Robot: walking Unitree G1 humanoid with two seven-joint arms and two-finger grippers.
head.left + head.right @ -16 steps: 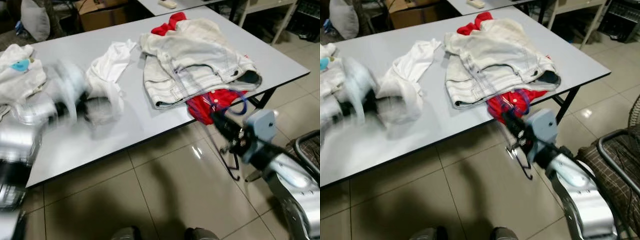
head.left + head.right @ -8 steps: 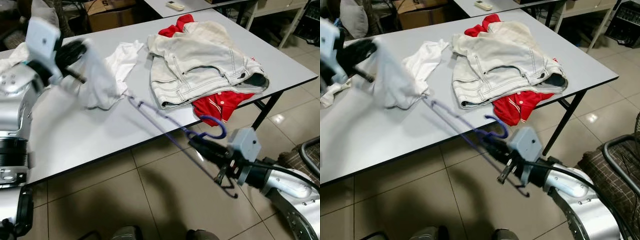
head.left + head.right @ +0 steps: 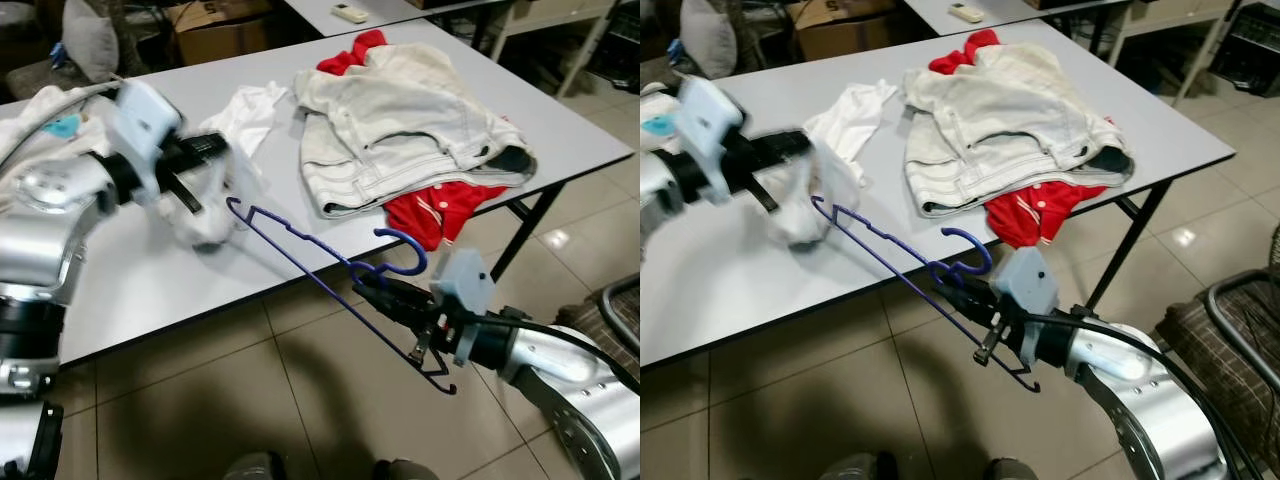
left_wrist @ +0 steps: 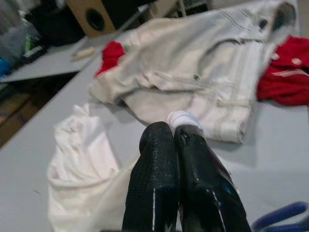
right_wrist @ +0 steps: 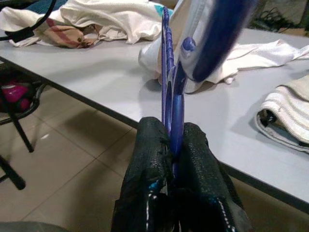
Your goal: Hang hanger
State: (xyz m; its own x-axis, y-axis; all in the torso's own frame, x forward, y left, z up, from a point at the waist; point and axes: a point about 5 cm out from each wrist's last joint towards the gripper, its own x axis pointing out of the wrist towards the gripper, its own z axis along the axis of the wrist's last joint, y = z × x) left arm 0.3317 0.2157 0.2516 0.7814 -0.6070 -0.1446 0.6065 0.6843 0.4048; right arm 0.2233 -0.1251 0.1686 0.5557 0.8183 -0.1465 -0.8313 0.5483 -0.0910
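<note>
blue hanger [image 3: 330,262] in right gripper [image 3: 372,291]

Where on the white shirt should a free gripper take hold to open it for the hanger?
Probably the loose end of the white shirt lying flat on the table, coming from above. The left gripper already pinches the bunched end, so the flat far part is free, beside the hanger.

blue hanger [image 3: 330,265], white shirt [image 3: 235,135], red garment [image 3: 435,205]

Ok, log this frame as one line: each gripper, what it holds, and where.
left gripper: shut on white garment, above grey table | right gripper: shut on purple hanger, by table edge | hanger: not yet in garment
</note>
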